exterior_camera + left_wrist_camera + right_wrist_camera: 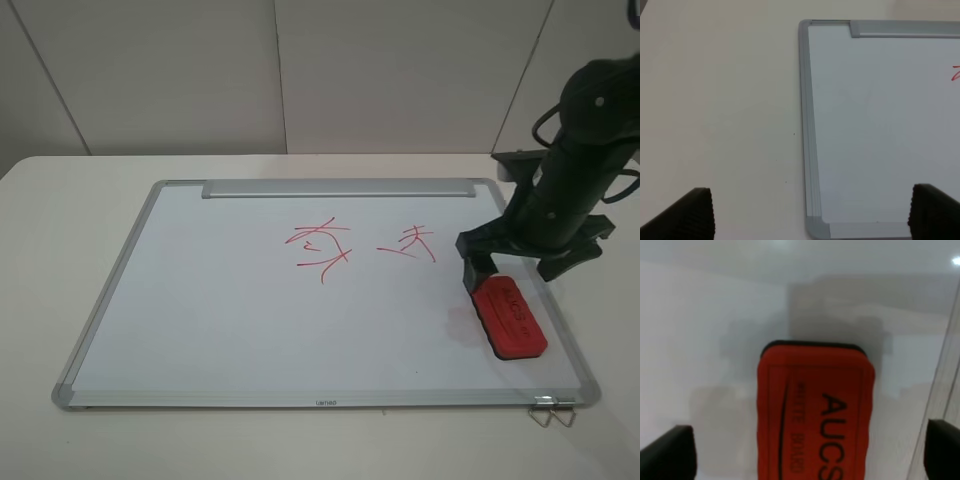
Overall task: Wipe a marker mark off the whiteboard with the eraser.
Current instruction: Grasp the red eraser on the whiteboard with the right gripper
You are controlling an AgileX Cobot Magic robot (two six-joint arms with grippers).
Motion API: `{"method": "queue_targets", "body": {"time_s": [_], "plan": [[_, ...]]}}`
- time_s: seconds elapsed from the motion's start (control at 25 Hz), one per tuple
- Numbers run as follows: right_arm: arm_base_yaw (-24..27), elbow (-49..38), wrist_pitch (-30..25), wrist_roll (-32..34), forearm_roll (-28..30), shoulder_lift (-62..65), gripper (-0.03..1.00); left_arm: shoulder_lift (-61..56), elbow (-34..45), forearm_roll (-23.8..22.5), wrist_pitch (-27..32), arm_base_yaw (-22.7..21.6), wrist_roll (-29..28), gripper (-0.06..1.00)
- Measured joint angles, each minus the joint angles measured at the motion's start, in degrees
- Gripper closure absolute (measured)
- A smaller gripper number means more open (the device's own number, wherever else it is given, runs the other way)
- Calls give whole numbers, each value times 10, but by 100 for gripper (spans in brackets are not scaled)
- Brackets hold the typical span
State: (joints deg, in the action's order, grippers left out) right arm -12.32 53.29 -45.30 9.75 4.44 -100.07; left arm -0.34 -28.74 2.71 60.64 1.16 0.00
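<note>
We have wiped nothing yet: the eraser lies near the whiteboard front right corner, our right gripper over it, jaws spread either side, ungripped; our left gripper gapes empty; farther back, the marker mark is whole

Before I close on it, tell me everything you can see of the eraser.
The eraser is a small red rectangular block with rounded corners, black lettering on top and a dark base. It lies flat on the whiteboard near its right edge, lettering up. The right gripper hangs over its far end, jaws open either side, apparently not touching it.
</note>
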Motion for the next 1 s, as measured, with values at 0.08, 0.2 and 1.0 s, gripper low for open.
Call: {"method": "queue_targets", "body": {"time_s": [0.08,0.2,1.0], "plan": [[-1,-1,7,10,0,-6,14,0,0,0,0,0,0,17],[-1,-18,24,16,0,-10,14,0,0,0,0,0,0,17],[-1,-68,88,21,0,-10,14,0,0,0,0,0,0,17]]}}
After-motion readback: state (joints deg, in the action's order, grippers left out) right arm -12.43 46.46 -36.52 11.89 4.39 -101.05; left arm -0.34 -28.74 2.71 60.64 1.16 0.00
